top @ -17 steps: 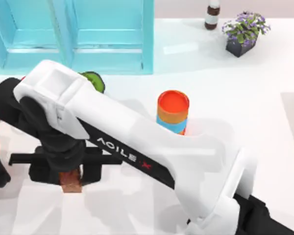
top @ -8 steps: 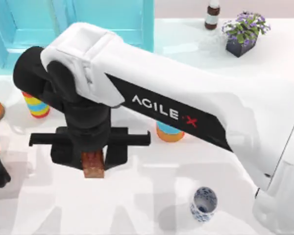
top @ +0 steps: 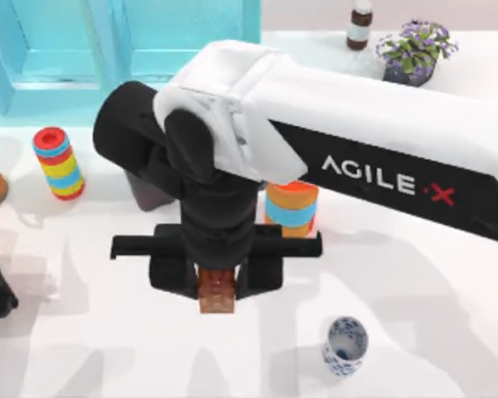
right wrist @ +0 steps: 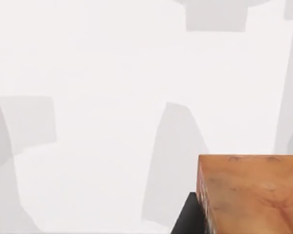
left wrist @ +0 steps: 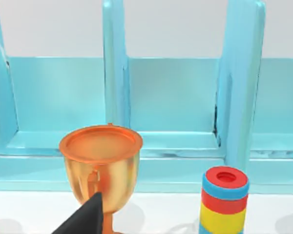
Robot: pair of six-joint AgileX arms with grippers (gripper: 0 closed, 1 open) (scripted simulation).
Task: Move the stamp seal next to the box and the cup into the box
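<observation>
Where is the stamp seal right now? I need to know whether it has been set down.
In the top view the stamp seal sits clamped in the right gripper near the table's middle, in front of the orange cylinder and left of the cup.

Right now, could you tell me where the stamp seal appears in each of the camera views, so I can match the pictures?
Top view: the stamp seal sits below the picture's centre, clamped in the right gripper, left of the cup.
Left wrist view: not in it; it looks at the blue box.
Right wrist view: the seal's reddish-brown block is at the lower right corner.
Shared landmark: the white table.
</observation>
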